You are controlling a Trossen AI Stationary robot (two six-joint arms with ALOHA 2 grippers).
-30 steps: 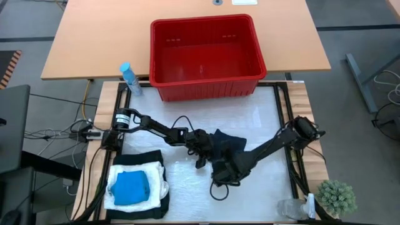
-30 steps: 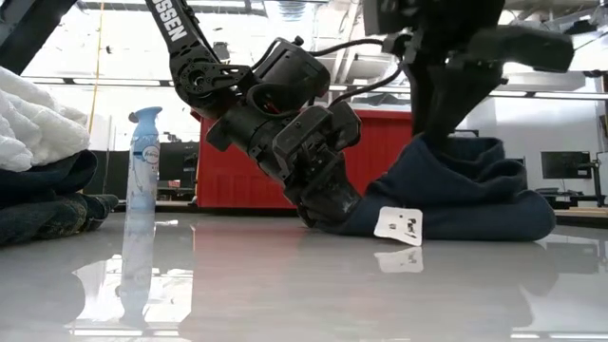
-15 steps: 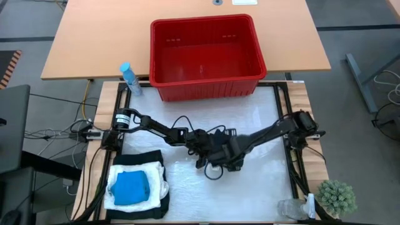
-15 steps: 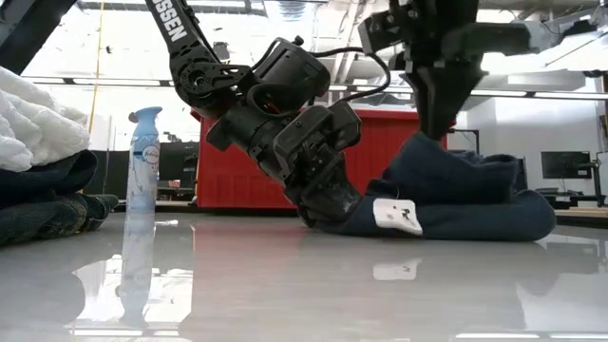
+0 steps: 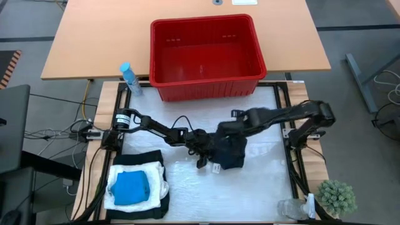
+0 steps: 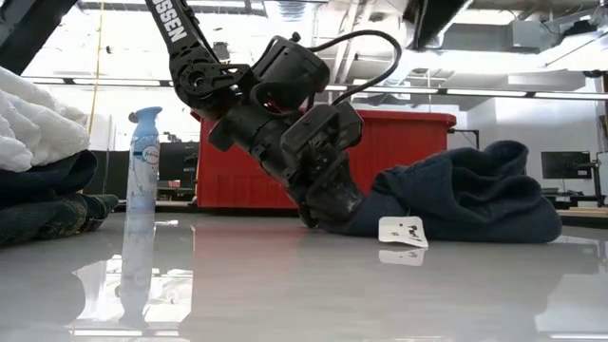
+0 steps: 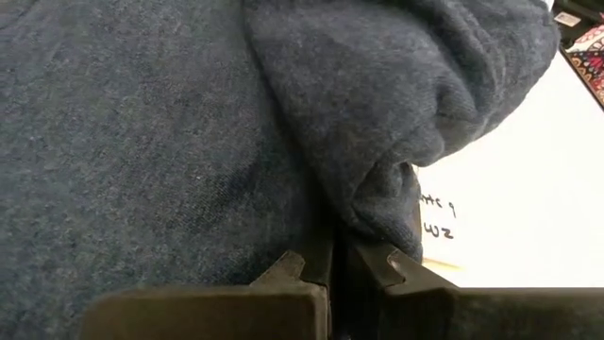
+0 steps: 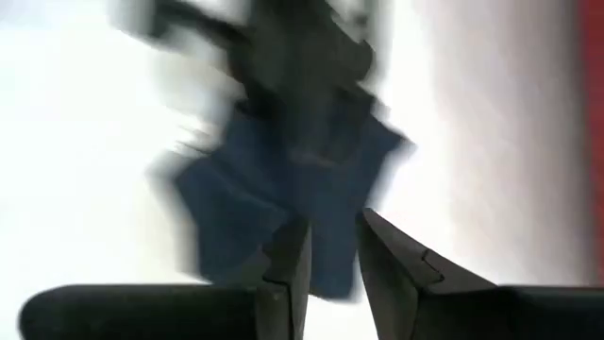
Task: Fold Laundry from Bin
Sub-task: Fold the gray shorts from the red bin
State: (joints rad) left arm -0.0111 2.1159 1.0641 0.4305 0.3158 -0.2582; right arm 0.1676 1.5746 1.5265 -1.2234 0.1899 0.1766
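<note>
A dark blue garment [image 5: 230, 152] lies bunched on the white mat mid-table, and a white tag [image 6: 402, 231] pokes out at its near side. My left gripper [image 5: 205, 150] comes in low from the table's left and is shut at the garment's left end. My right gripper [image 8: 332, 227] hangs above the garment [image 8: 283, 189], a little toward the far side [image 5: 228, 129]. Its fingers are apart with nothing between them. The red bin [image 5: 206, 50] stands at the far edge. A stack of folded laundry [image 5: 134, 187] lies near left: black cloth, a white item, a bright blue one on top. My left gripper pinches a fold of the dark blue garment [image 7: 370, 222] between its two fingertips, at the garment's left end. The fingers slant down from the table's left [image 6: 328, 204]. The garment rests on the table, slack and heaped beyond the fingers.
A blue spray bottle [image 5: 129, 78] stands at the far left, beside the bin. A small green plant [image 5: 337, 197] and a clear bottle [image 5: 294, 207] sit at the near right corner. Bare mat lies to the garment's right and near sides.
My right gripper has let go of the garment's top and risen, moving toward the far edge, to the top of the low view. The garment's raised part has sunk back into a rounded heap. Its left end has stayed under my left gripper.
</note>
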